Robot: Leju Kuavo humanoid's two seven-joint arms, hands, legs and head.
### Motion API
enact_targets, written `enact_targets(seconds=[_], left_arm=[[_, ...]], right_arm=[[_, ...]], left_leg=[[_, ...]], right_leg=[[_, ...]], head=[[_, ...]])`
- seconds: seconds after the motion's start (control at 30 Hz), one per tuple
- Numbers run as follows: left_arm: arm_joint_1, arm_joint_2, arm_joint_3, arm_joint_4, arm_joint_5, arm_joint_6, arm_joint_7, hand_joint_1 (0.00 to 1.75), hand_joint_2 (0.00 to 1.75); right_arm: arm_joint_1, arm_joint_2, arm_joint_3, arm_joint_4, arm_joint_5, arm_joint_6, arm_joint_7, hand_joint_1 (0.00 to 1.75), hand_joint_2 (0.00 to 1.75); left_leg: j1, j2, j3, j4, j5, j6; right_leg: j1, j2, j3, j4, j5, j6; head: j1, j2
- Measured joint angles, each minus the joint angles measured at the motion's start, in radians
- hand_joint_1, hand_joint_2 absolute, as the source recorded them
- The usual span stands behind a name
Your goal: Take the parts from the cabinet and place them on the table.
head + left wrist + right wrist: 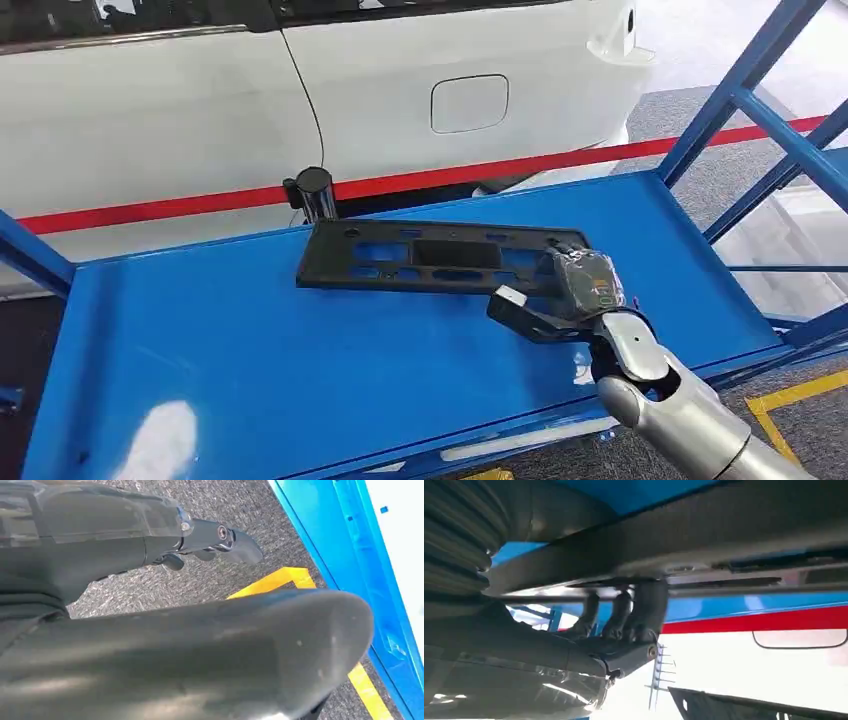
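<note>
The matt black plastic part [440, 257] lies on a glossy blue painted metal shelf [250, 370], beside the smooth silver metal arm [680, 405], a glossy white car [200, 100] and rough grey carpet [210, 585].

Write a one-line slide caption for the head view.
Right hand grips the near edge of a flat black plastic part lying on the blue shelf, white car behind.

The right hand [560, 295] covers the near right corner of the black part [430, 258], so the grip itself is hidden there. The car [300, 90] behind is cut off at the top edge. In the left wrist view a dark blurred body [200, 655] blocks most of the floor [240, 510].
</note>
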Motion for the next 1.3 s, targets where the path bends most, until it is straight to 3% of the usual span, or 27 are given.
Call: enact_targets(seconds=[1.13,1.3], left_arm=[[-0.01,0.003,0.0,0.0,-0.014,0.003,-0.002,0.0,0.0],[-0.01,0.003,0.0,0.0,-0.014,0.003,-0.002,0.0,0.0]], right_arm=[[0.014,-0.016,-0.018,0.005,-0.008,-0.049,-0.022,1.75,1.75],[0.02,-0.012,-0.031,-0.024,-0.054,-0.163,-0.042,1.75,1.75]], left_leg=[[0.0,-0.001,0.001,0.0,0.0,0.0],[-0.001,0.003,0.0,0.0,0.0,0.0]], right_leg=[[0.0,-0.003,0.002,0.0,0.0,0.0],[0.0,-0.002,0.002,0.0,0.001,0.0]], head=[[-0.001,0.0],[0.0,0.0]])
